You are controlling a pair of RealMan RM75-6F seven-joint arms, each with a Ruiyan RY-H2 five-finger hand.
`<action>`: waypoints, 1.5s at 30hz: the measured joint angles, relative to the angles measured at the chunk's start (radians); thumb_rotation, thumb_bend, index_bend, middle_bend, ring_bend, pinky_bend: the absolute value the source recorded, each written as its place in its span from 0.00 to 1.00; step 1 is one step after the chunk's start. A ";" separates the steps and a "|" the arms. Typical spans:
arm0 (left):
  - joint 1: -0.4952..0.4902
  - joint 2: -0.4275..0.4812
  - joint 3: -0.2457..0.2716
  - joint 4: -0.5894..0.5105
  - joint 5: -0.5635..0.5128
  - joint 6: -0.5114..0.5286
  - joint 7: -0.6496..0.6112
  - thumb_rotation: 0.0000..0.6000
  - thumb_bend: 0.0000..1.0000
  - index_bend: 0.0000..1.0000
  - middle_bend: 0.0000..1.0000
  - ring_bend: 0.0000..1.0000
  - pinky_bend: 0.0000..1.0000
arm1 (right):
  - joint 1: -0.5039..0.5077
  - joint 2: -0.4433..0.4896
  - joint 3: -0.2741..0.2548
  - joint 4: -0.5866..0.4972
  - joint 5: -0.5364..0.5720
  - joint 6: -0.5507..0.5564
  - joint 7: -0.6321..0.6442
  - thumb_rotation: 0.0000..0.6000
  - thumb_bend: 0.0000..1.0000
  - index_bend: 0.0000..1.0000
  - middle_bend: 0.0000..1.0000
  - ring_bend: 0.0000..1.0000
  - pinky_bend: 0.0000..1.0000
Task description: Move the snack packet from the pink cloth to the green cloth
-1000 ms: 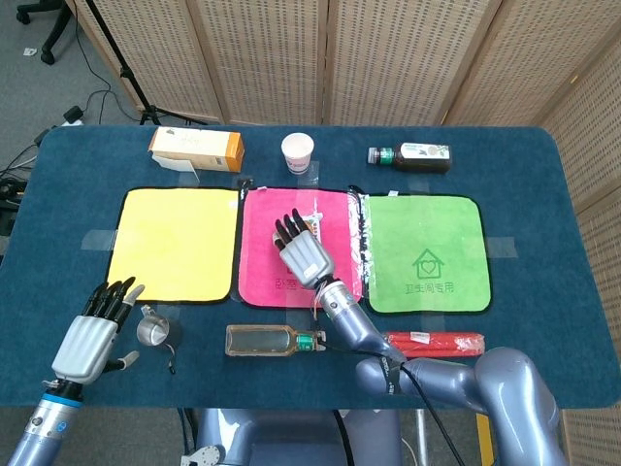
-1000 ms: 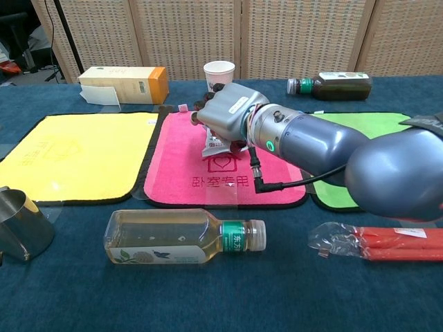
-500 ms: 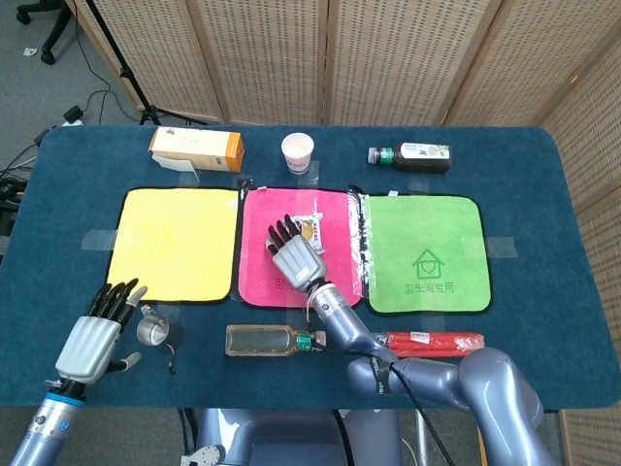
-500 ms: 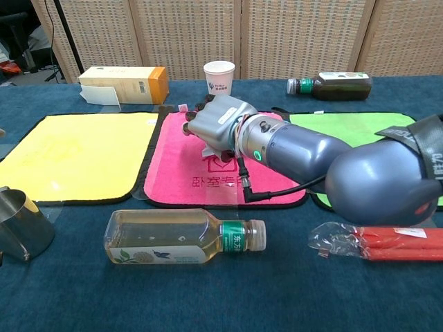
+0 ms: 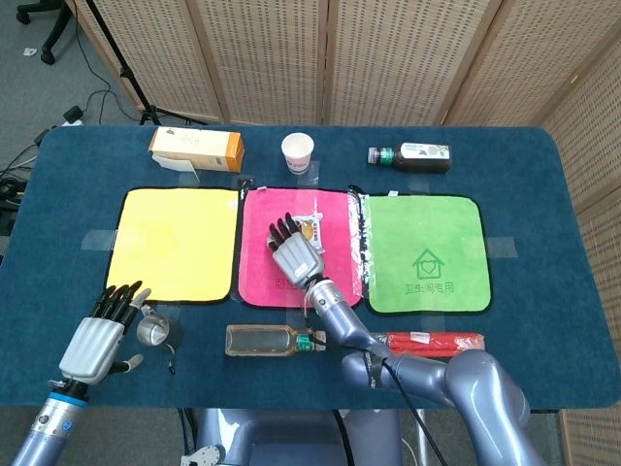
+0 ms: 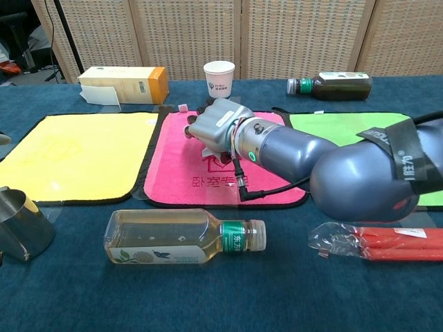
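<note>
Right hand (image 5: 294, 254) moved down, fingers half-closed, at the snack packet; snack packet (image 5: 310, 229) long axis near-far on pink cloth (image 5: 260, 282).

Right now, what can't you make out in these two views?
- Snack packet: mostly hidden by the right hand in the chest view; contact unclear.
- Left hand: outside the chest view.
- Packet print: too small in the head view.
- Metal cup: cut by the chest view's left edge.

The snack packet (image 5: 312, 231) lies on the pink cloth (image 5: 260, 262), beside the green cloth (image 5: 427, 252).
</note>
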 measured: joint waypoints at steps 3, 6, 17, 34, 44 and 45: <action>-0.001 -0.002 0.003 0.001 0.001 -0.003 0.001 1.00 0.04 0.00 0.00 0.00 0.00 | -0.001 -0.004 -0.005 0.016 0.008 -0.005 0.003 1.00 0.83 0.14 0.06 0.00 0.00; -0.002 -0.002 0.003 0.000 0.001 -0.003 0.001 1.00 0.04 0.00 0.00 0.00 0.00 | -0.003 -0.003 -0.008 0.024 0.017 -0.006 0.003 1.00 0.83 0.14 0.06 0.00 0.00; -0.001 0.002 0.005 -0.005 0.005 0.006 -0.003 1.00 0.04 0.00 0.00 0.00 0.00 | -0.019 0.022 -0.019 -0.004 0.057 0.015 -0.033 1.00 0.83 0.14 0.06 0.00 0.00; -0.001 0.004 0.010 -0.012 0.009 0.005 -0.004 1.00 0.04 0.00 0.00 0.00 0.00 | -0.059 0.083 -0.055 -0.077 0.146 0.056 -0.091 1.00 0.83 0.14 0.07 0.00 0.01; -0.003 0.001 0.010 -0.013 0.004 0.000 -0.001 1.00 0.04 0.00 0.00 0.00 0.00 | -0.081 0.119 -0.078 -0.090 0.161 0.064 -0.091 1.00 0.83 0.14 0.07 0.00 0.01; -0.003 0.000 0.011 -0.013 0.004 0.000 -0.001 1.00 0.04 0.00 0.00 0.00 0.00 | -0.082 0.122 -0.079 -0.094 0.163 0.065 -0.091 1.00 0.83 0.14 0.07 0.00 0.01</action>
